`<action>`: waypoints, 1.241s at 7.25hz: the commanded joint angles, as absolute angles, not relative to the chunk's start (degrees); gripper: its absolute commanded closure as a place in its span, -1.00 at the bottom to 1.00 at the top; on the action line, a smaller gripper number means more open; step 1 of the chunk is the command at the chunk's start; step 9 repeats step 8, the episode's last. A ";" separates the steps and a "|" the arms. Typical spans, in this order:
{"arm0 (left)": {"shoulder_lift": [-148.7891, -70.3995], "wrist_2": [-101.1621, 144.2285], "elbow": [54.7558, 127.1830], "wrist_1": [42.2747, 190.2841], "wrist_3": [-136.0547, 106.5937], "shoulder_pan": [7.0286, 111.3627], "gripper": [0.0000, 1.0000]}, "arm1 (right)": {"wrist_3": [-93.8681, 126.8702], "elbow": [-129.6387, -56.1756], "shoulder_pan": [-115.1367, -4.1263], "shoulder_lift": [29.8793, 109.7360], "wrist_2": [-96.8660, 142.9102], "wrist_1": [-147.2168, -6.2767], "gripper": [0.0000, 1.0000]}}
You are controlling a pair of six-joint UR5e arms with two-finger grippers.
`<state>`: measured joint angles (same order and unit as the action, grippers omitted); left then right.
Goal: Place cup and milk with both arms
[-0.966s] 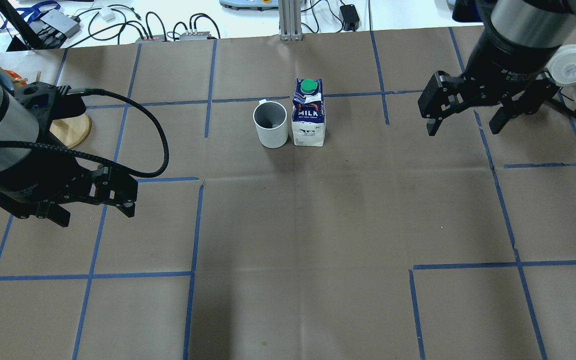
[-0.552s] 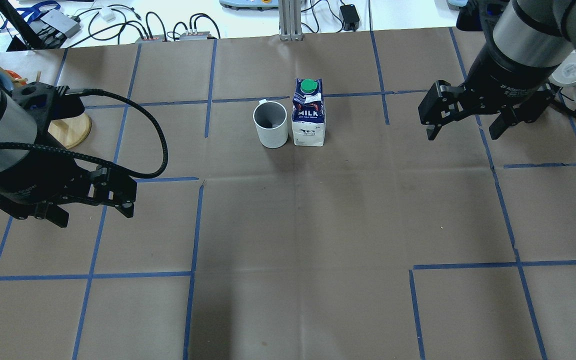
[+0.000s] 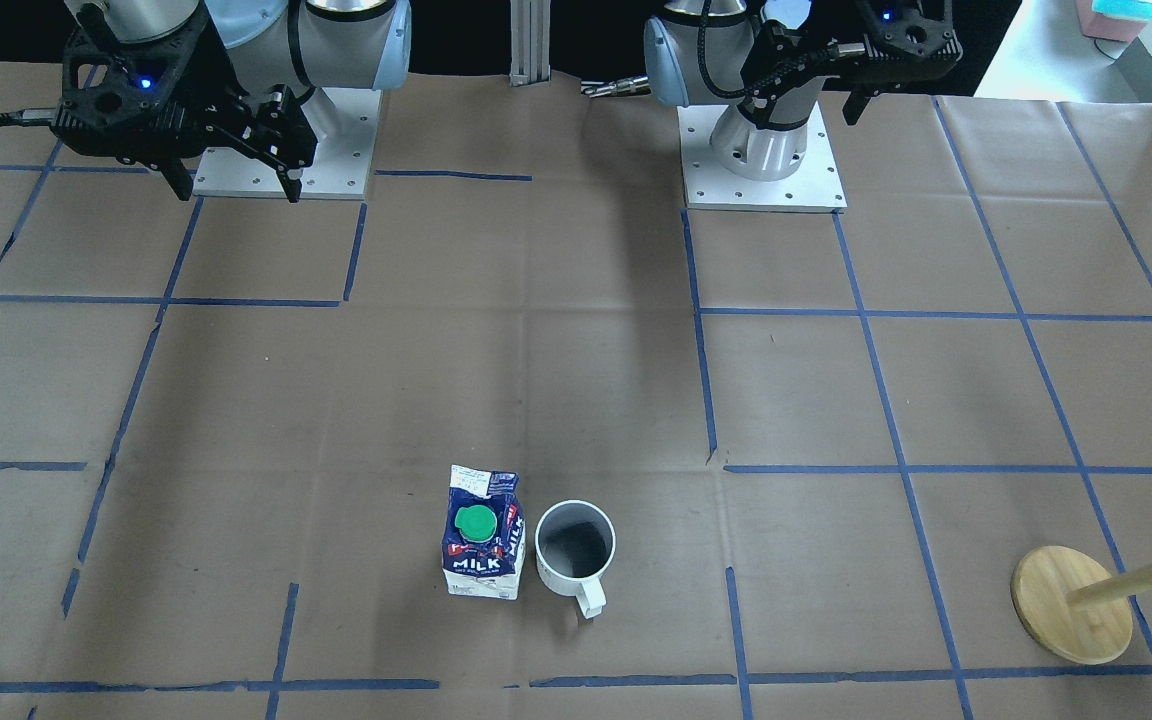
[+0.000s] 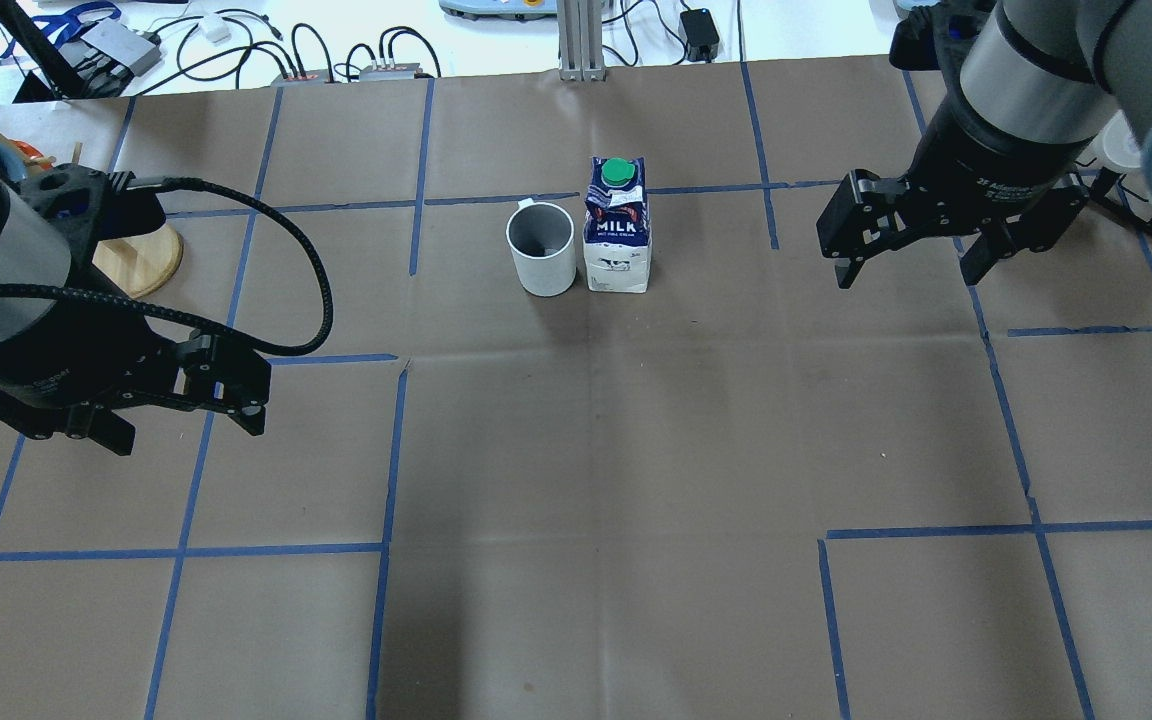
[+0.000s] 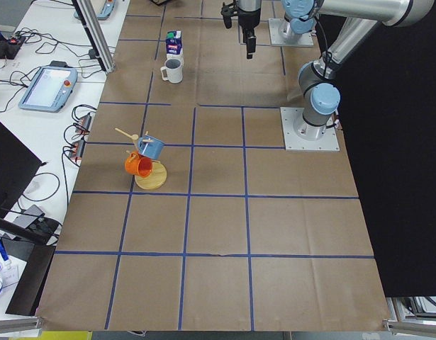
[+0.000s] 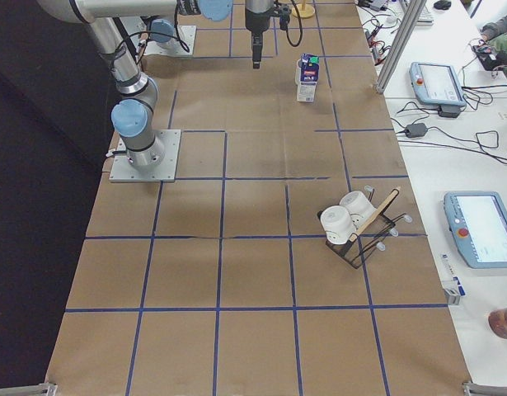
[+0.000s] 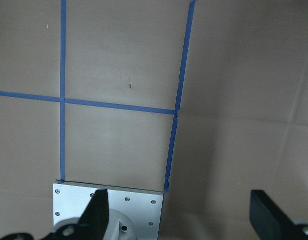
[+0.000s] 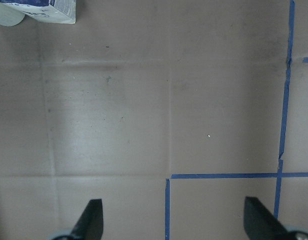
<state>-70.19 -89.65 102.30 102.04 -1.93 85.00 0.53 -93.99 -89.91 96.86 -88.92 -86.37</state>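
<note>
The white cup [image 4: 541, 250] stands upright on the brown paper, touching or nearly touching the milk carton [image 4: 618, 225] on its right, which has a green cap. Both show in the front view, the milk [image 3: 483, 535] left of the cup [image 3: 575, 548]. My right gripper [image 4: 906, 278] is open and empty, hovering well to the right of the milk. Its wrist view catches the milk's base [image 8: 43, 10] at the top left. My left gripper [image 4: 186, 432] is open and empty, far to the left and nearer me than the cup. Its fingers [image 7: 98, 210] frame bare paper.
A wooden mug stand [image 4: 141, 260] with a blue and an orange mug [image 5: 138, 164] is at the far left. A black rack with white cups [image 6: 352, 223] is at the right. Cables and boxes [image 4: 336, 50] and a metal post [image 4: 581, 40] line the far edge.
My right gripper has moved a little left, toward the milk. My left gripper has stayed still. Cup and milk have not moved.
</note>
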 commanded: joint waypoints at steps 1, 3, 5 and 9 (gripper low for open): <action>-70.14 -89.74 102.30 102.04 -1.93 84.99 -1.00 | 0.70 -94.04 -90.44 96.86 -88.86 -86.22 -1.00; -70.14 -89.82 102.30 102.13 -1.93 84.99 -1.00 | 0.70 -94.04 -90.44 96.86 -88.94 -86.31 -1.00; -70.05 -89.82 102.30 102.13 -1.93 84.99 -1.00 | 0.70 -94.04 -90.44 96.86 -88.86 -86.40 -1.00; -68.82 -89.65 103.62 102.31 -1.93 84.82 -1.00 | 0.70 -94.22 -90.44 96.77 -88.86 -86.40 -1.00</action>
